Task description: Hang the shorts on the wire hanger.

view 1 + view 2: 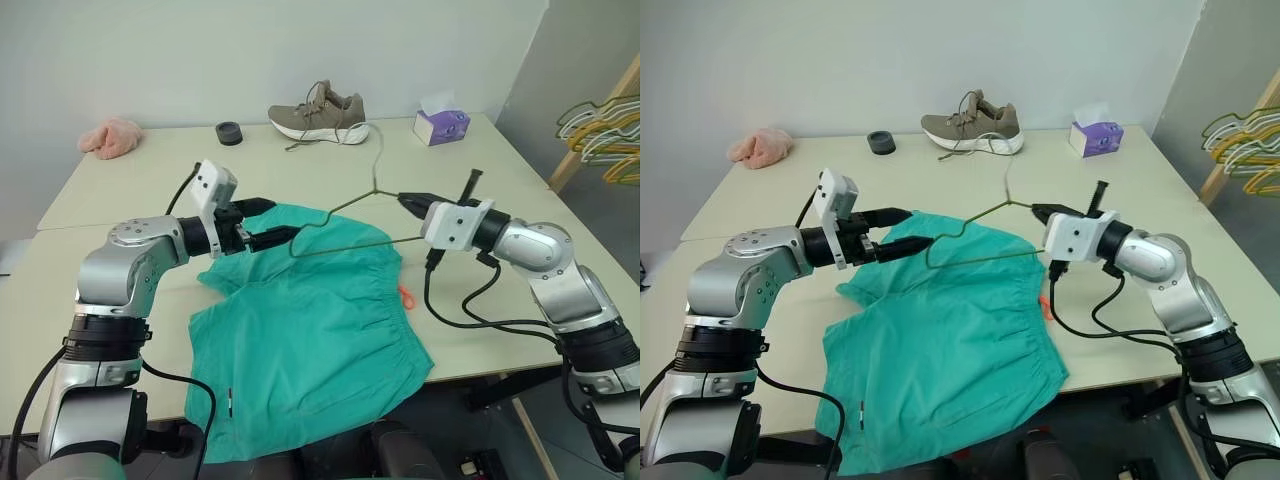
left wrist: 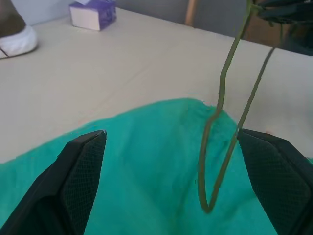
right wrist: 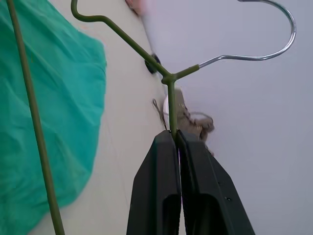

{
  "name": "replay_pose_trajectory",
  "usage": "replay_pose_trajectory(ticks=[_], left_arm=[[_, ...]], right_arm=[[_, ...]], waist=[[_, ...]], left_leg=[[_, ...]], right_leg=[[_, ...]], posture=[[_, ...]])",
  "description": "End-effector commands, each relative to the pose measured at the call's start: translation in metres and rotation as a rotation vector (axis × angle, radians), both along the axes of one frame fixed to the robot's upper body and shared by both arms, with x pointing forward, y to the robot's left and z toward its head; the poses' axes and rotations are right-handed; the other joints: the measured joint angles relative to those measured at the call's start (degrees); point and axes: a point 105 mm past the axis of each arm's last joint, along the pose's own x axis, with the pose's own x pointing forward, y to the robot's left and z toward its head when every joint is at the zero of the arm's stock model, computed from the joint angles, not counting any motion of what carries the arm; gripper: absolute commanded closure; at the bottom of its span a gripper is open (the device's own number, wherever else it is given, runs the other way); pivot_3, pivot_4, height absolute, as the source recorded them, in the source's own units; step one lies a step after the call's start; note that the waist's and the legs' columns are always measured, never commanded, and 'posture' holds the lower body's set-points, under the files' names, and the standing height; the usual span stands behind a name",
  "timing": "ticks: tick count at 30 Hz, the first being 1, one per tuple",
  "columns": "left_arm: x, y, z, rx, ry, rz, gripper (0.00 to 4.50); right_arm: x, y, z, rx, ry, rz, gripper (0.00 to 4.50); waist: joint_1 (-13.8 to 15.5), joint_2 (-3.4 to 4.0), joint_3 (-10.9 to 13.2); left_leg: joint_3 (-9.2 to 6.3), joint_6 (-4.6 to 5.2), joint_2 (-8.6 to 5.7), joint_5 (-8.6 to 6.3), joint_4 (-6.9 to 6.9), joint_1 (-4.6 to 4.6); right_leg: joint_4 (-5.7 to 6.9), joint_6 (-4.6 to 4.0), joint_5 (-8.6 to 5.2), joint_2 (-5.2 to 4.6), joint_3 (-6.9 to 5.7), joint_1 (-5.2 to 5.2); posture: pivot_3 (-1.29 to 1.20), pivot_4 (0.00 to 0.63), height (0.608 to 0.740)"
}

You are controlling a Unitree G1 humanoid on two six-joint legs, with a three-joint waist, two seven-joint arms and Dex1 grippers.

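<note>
A: Your right gripper has its fingers pinched fully together on the hanger, gripping the wire just below the neck where the hook branches off. Holding it there keeps the triangle lifted off the table, stretched out over the shorts, with its far corner free for your other arm.

B: And the left side?

A: Your left gripper has its fingers spread wide, holding nothing. In the left wrist view the hanger's rounded end sits between the two fingers, nearer one of them, and apart from both. I read that as lining up to take the free end so that both arms steady the frame.

B: Where are the shorts?

A: Lying flat at the near edge of the table, the lower part draping over that edge, the upper part directly beneath the hanger. Nothing is threaded through yet; judging by this, hanging has not started.

B: Risk?

A: Thin wire in a one-point pinch may swivel when your left fingers close on it.
</note>
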Motion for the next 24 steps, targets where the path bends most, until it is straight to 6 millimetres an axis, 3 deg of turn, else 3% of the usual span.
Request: replay_pose_trajectory(ticks=[1,10,13,24], left_arm=[[-0.020,-0.012,-0.003,0.043,0.036,-0.124,0.00],[-0.027,-0.012,-0.018,0.094,0.078,-0.161,0.00],[-0.028,-0.013,-0.021,0.104,0.081,-0.170,0.57],[-0.035,-0.013,-0.027,0.119,0.105,-0.214,4.01]], right_arm=[[-0.012,0.015,0.018,-0.021,-0.084,0.091,4.47],[-0.021,0.028,0.028,0.005,-0.119,0.168,4.47],[-0.022,0.029,0.028,0.012,-0.116,0.171,4.50],[-0.025,0.029,0.030,0.033,-0.112,0.165,4.50]], waist=[[0.0,0.00,0.0],[0.0,-0.02,0.0],[0.0,-0.02,0.0],[-0.1,0.00,0.0]], left_leg=[[0.00,0.00,0.00,0.00,0.00,0.00],[-0.04,0.00,0.00,0.00,0.02,0.02],[-0.03,0.00,-0.01,0.00,0.02,0.01],[-0.03,0.00,0.01,0.00,0.02,0.01]], right_leg=[[0.00,-0.03,0.01,-0.01,0.00,0.00],[0.03,-0.23,0.12,-0.10,-0.05,0.01],[0.03,-0.24,0.13,-0.10,-0.04,0.01],[0.03,-0.26,0.13,-0.10,-0.03,0.00]], posture=[[-0.18,0.104,0.740],[-0.18,0.105,0.740],[-0.18,0.105,0.740],[-0.19,0.111,0.740]])
